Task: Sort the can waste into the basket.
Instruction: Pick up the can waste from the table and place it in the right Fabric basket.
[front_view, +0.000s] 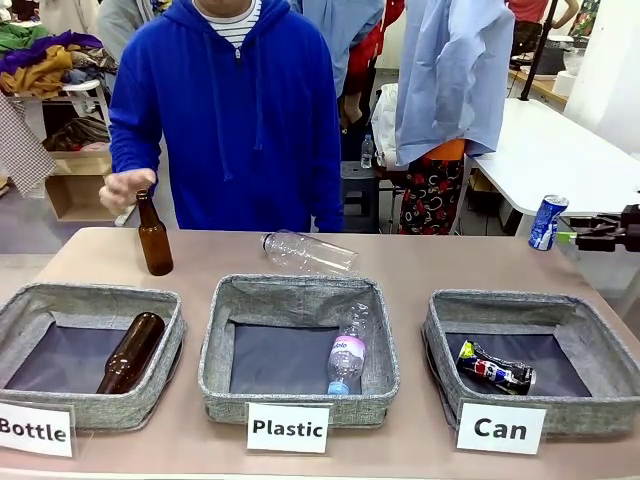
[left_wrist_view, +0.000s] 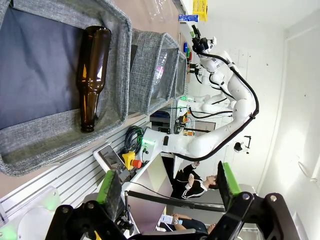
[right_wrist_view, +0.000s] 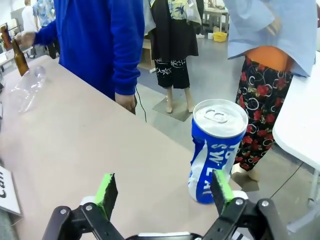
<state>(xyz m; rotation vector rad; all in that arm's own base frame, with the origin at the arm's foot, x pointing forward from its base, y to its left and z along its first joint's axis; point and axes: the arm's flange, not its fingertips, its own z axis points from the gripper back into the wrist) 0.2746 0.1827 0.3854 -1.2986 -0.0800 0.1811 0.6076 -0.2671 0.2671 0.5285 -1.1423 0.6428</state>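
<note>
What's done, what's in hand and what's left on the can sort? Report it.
Done: the crushed can lies in the Can basket. In hand: the right gripper is open beside the blue can, which stands on the table, not yet gripped. Left: grasp that can and put it in the basket. The left gripper is open and holds nothing.

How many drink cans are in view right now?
2. One crushed can lies in the Can basket; one blue can stands at the table's far right edge, beside the right gripper.
</note>
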